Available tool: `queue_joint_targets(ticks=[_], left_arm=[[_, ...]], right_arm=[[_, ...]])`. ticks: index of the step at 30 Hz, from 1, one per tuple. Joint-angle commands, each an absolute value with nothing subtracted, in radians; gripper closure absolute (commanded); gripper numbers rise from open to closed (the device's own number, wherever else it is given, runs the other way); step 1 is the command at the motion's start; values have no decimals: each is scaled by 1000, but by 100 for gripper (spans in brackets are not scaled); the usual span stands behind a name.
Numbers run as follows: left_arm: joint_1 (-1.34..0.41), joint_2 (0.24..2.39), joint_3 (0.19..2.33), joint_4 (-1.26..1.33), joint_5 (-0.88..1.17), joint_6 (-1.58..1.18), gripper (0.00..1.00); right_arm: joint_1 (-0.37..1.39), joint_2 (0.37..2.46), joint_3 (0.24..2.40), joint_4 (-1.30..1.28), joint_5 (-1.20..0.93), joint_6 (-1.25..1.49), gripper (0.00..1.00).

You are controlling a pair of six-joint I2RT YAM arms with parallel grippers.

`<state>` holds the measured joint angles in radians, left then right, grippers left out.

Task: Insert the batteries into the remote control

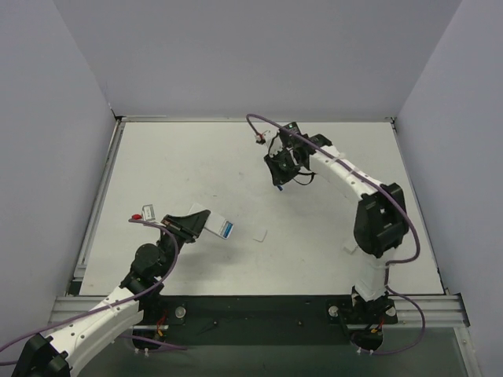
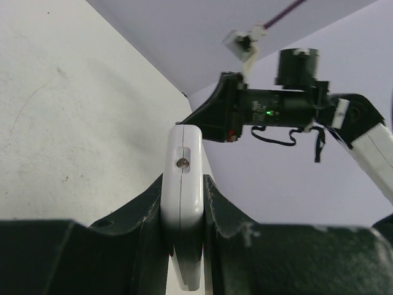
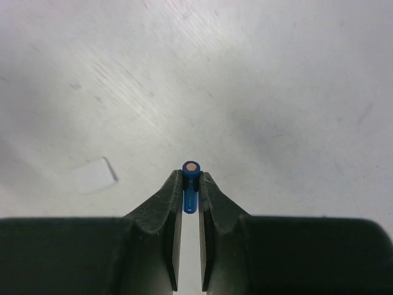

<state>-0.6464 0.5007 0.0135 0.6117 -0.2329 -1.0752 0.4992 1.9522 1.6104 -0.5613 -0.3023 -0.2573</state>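
Note:
The slim white remote control (image 2: 182, 147) stands edge-on between the fingers of my left gripper (image 2: 184, 184), which is shut on it. From above, the left gripper (image 1: 195, 222) holds the remote control (image 1: 220, 225) well above the table at the left, and a blue patch shows near the remote's free end. My right gripper (image 3: 191, 179) is shut on one small blue battery (image 3: 191, 167), whose end sticks out past the fingertips. In the top view the right gripper (image 1: 278, 179) hangs over the far middle of the table, well apart from the remote.
A small flat white piece (image 1: 260, 234) lies on the table just right of the remote; a similar pale piece (image 3: 95, 175) shows in the right wrist view. Another white scrap (image 1: 348, 250) lies by the right arm's base. Grey walls enclose the white table (image 1: 196, 157).

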Motion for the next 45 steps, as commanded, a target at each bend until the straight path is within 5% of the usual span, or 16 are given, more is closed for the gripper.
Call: queue_joint_targets(ticks=[1, 17, 45], left_arm=[[-637, 492, -28, 735, -255, -1115, 100], [-629, 476, -38, 839, -295, -1160, 100], [-630, 515, -6, 925, -301, -1120, 100]], right_arm=[[555, 1691, 1510, -332, -388, 46, 100], [813, 1295, 930, 544, -353, 692, 100], [1045, 1299, 867, 541, 54, 695, 100]])
